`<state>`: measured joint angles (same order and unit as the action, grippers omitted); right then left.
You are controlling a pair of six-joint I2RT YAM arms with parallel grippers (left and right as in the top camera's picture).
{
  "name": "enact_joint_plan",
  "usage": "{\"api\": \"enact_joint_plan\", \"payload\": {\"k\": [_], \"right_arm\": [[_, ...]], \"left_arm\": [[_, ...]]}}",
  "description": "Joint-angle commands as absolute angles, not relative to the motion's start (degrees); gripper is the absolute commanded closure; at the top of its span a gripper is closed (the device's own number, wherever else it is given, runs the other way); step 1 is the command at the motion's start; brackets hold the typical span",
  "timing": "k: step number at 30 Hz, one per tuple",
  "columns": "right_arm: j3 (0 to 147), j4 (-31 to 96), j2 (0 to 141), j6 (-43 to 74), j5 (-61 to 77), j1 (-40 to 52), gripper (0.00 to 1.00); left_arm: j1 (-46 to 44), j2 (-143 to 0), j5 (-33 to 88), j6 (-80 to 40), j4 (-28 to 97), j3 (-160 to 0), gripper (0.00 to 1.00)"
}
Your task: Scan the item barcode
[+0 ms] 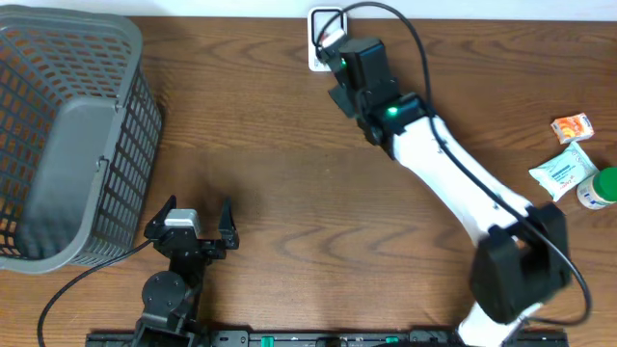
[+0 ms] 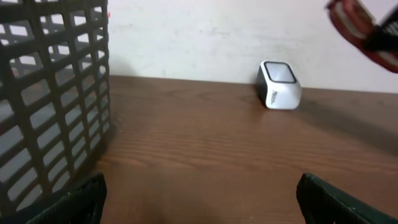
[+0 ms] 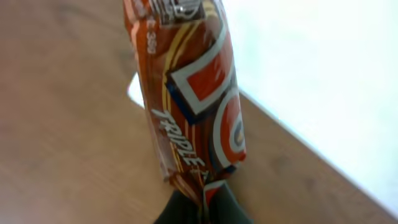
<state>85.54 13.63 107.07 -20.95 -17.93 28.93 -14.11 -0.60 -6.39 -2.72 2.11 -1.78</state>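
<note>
The right jaws are shut on the end seam of a red and orange packet [image 3: 193,93], which sticks out beyond their tips with the word "TRIPLE" on the side facing the wrist camera. Just past the packet, on the far side from the jaws, is the white scanner [image 2: 280,86]. It stands on the desk [image 1: 289,193] near the far edge, by the wall. From overhead the right arm [image 1: 453,183] reaches across the desk, so that these jaws and the packet are over the scanner; whether the packet touches it cannot be told. The left jaws stand wide open with nothing between them, well above the near part of the desk, and their dark fingertips [image 2: 333,199] show at the bottom corners of the left wrist view. The scanner lies well ahead of them and the grey basket [image 1: 135,164] is close on their left. Far to the right of both jaws, an orange pack [image 1: 573,126], a white sachet [image 1: 565,172] and a green-capped bottle [image 1: 600,188] lie near the desk's edge.
</note>
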Motion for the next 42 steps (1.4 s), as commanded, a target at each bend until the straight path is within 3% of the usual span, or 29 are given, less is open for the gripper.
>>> {"api": "enact_joint_plan", "payload": {"k": [1, 8, 15, 21, 35, 42], "right_arm": [[86.1, 2.3, 111.5, -33.5, -27.1, 28.9, 0.99], [94.0, -17.9, 126.6, -47.2, -32.1, 28.9, 0.99], [119.6, -16.6, 146.4, -61.6, -36.8, 27.6, 0.99], [125.1, -13.7, 153.0, -75.5, -42.1, 26.7, 0.99], [125.1, -1.3, 148.7, -72.2, -45.6, 26.2, 0.99], [125.1, 28.6, 130.1, -55.2, -45.6, 23.9, 0.99]], "left_arm": [[-14.3, -0.2, -7.5, -2.0, 3.4, -0.2, 0.02], [-14.3, -0.2, -7.5, -2.0, 3.4, -0.2, 0.02], [-14.3, -0.2, -7.5, -2.0, 3.4, -0.2, 0.02], [-14.3, -0.2, -7.5, -2.0, 3.4, -0.2, 0.02], [-14.3, -0.2, -7.5, -2.0, 3.4, -0.2, 0.02], [-14.3, -0.2, -7.5, -2.0, 3.4, -0.2, 0.02]]}}
